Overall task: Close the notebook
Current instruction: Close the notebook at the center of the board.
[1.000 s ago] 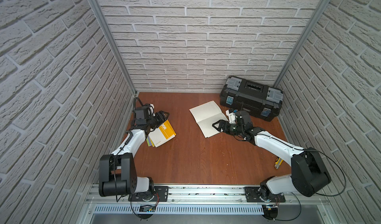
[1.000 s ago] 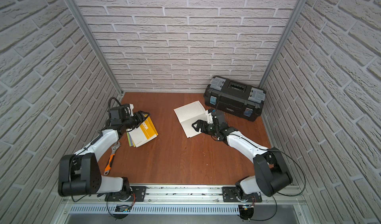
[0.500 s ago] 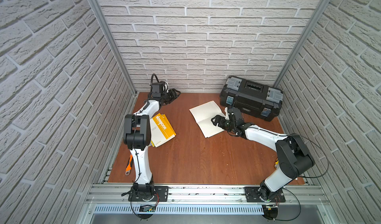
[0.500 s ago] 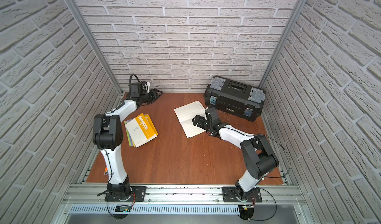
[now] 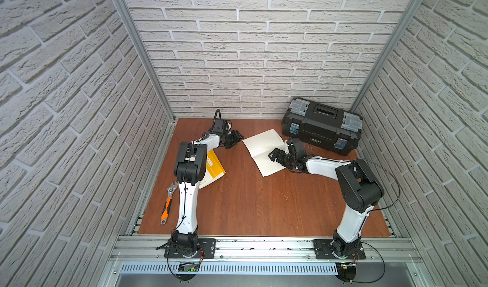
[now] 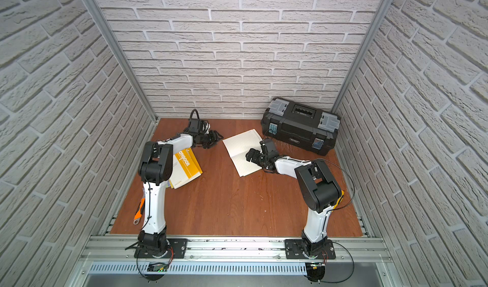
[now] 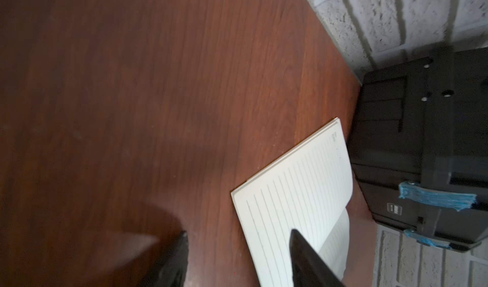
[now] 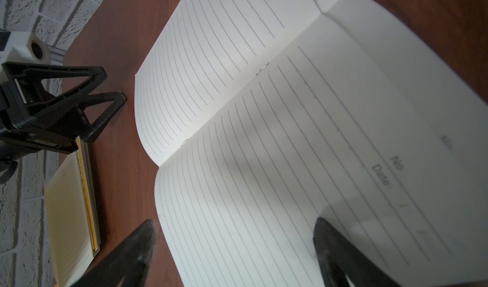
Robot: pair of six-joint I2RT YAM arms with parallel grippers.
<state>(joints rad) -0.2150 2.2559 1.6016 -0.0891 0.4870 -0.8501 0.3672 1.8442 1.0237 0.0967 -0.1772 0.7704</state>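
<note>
The notebook (image 5: 264, 151) (image 6: 241, 151) lies open on the brown table, its lined white pages up, near the back. My right gripper (image 5: 274, 156) (image 8: 235, 223) stands open low over the nearer page, one finger above the paper and the other past the page's edge over the wood. My left gripper (image 5: 237, 138) (image 7: 239, 234) is open with nothing in it, just left of the notebook (image 7: 298, 193), close to the farther page's outer edge. The right wrist view shows the notebook (image 8: 264, 127) spread flat and the left gripper (image 8: 113, 85) beside it.
A black toolbox (image 5: 320, 126) (image 7: 422, 153) stands at the back right, close behind the notebook. A yellow notebook stack (image 5: 214, 164) (image 8: 71, 206) lies by the left arm. An orange-handled wrench (image 5: 167, 201) lies at the left edge.
My left arm has swung from the yellow notebook stack to the back and then right, up to the open notebook. The right gripper has stayed over the pages.
</note>
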